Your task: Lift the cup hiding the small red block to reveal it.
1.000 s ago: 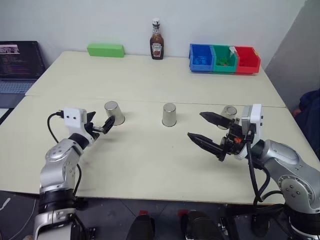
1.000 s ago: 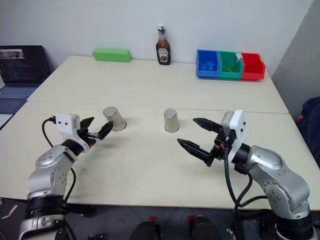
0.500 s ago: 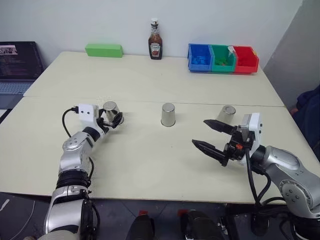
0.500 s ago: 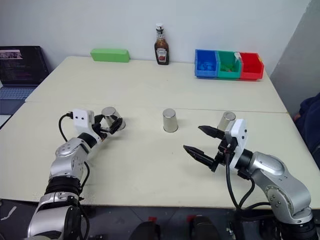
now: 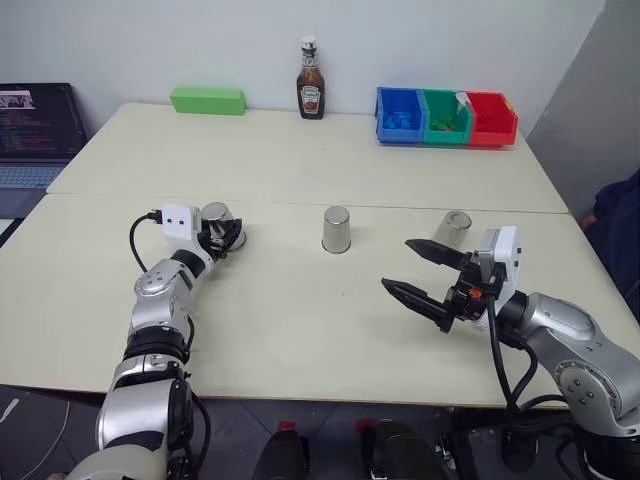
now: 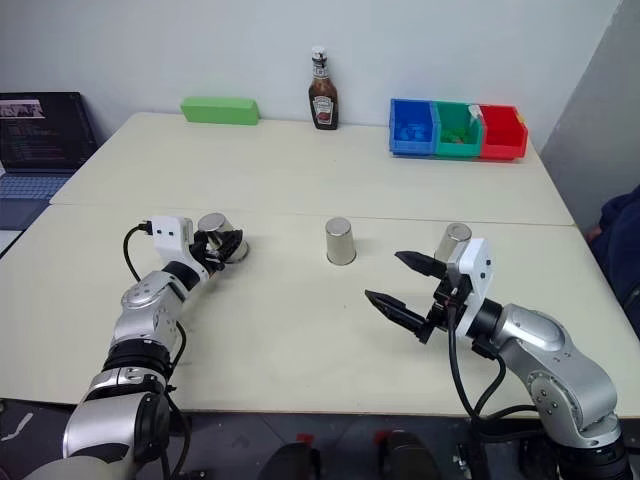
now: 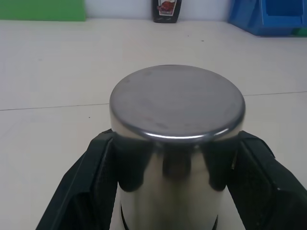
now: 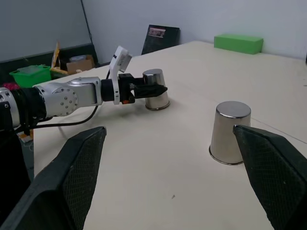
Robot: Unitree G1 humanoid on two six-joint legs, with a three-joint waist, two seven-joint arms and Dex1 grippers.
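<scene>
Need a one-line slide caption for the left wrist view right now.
Left gripper shut on an upside-down silver cup, black fingers against both sides, cup resting on the cream table.

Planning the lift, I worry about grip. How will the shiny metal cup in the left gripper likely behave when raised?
The cup looks like polished, tapered metal, so it may slip down between the left gripper fingers. It is upside down and probably hollow, so likely light. It looks rigid, unlikely to dent.
</scene>
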